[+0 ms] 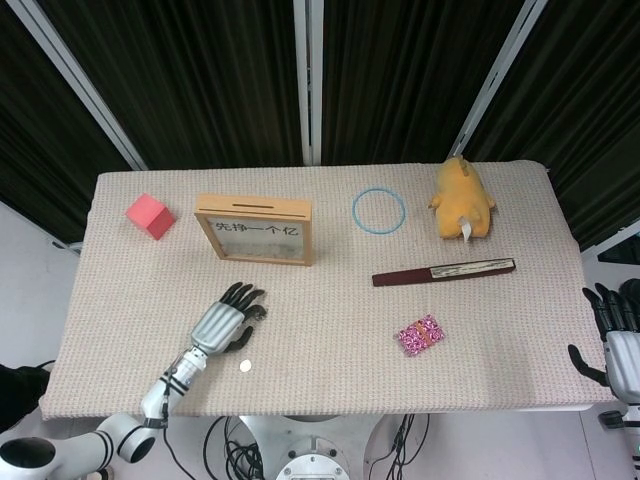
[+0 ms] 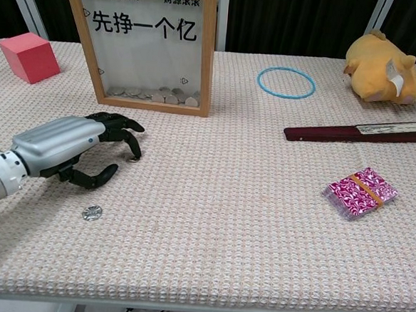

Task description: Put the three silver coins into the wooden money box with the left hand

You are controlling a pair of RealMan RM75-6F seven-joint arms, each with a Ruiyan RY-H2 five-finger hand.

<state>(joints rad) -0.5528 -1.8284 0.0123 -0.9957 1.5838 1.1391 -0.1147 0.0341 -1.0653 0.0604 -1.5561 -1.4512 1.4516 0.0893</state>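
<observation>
The wooden money box (image 1: pixel 254 230) (image 2: pixel 146 44) stands upright at the back left, with several coins lying behind its clear front. My left hand (image 1: pixel 225 322) (image 2: pixel 80 147) lies low over the table in front of it, fingers arched downward and thumb apart. Its fingertips (image 2: pixel 134 145) touch one silver coin (image 2: pixel 131 158), which still lies on the cloth. A second silver coin (image 1: pixel 244 367) (image 2: pixel 91 211) lies loose near the front edge, just in front of the thumb. I see no third loose coin. My right hand (image 1: pixel 618 340) hangs off the table's right edge, fingers apart and holding nothing.
A red cube (image 1: pixel 149 215) (image 2: pixel 29 56) sits left of the box. To the right are a blue ring (image 1: pixel 378 211) (image 2: pixel 285 83), a yellow plush toy (image 1: pixel 461 197) (image 2: pixel 380 68), a folded dark fan (image 1: pixel 443 271) (image 2: pixel 360 131) and a pink packet (image 1: pixel 420 334) (image 2: pixel 360 191).
</observation>
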